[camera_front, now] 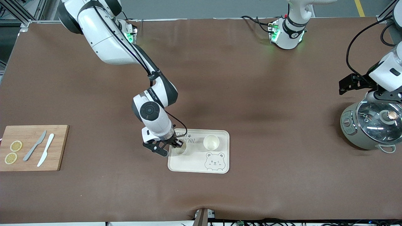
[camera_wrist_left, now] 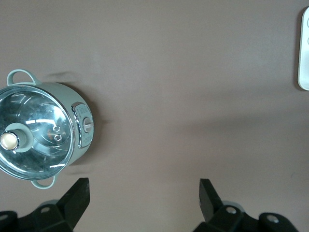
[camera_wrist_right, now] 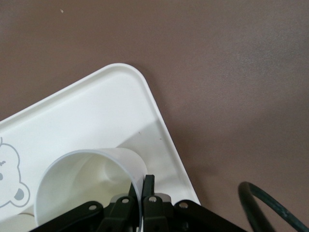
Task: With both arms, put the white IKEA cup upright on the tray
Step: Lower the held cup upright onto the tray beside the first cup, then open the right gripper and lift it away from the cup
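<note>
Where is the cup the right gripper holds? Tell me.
In the front view, the cup stands upright on the tray, at its end toward the right arm, pinched by the right gripper, beside another cup.

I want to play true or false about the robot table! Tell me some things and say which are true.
1. Two white cups, one and another, stand on the bear tray. True.
2. The right pincer pinches one cup's rim. True.
3. The left pincer is shut on the pot lid. False: it is open, holding nothing, up over the green pot.
4. The lemon slices lie on the tray. False: they lie on the wooden board, beside two knives.
5. Both cups lie on their sides. False: they stand upright.
</note>
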You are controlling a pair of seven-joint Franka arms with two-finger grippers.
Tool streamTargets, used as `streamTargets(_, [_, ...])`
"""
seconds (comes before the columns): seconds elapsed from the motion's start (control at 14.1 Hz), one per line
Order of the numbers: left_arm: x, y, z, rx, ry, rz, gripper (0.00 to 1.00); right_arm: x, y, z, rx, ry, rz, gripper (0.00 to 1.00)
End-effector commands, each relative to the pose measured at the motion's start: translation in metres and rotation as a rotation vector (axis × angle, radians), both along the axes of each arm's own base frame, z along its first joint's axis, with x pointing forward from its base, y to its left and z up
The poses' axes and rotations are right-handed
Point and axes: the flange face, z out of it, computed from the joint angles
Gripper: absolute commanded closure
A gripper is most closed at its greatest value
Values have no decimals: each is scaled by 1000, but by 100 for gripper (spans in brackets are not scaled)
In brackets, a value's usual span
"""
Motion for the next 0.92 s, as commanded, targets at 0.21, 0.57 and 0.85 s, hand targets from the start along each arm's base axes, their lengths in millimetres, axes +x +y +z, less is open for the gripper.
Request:
streamTargets(0.21, [2, -2, 4, 4, 8, -9, 0, 3, 5, 0, -7, -18, -12, 0])
streamTargets(0.57, [2, -2, 5, -5, 5, -2, 0, 6, 2, 9, -1, -25, -16, 0])
streamTargets(0.85, [0, -10, 7, -7, 0, 24, 0, 7, -1, 39, -4, -18, -18, 0])
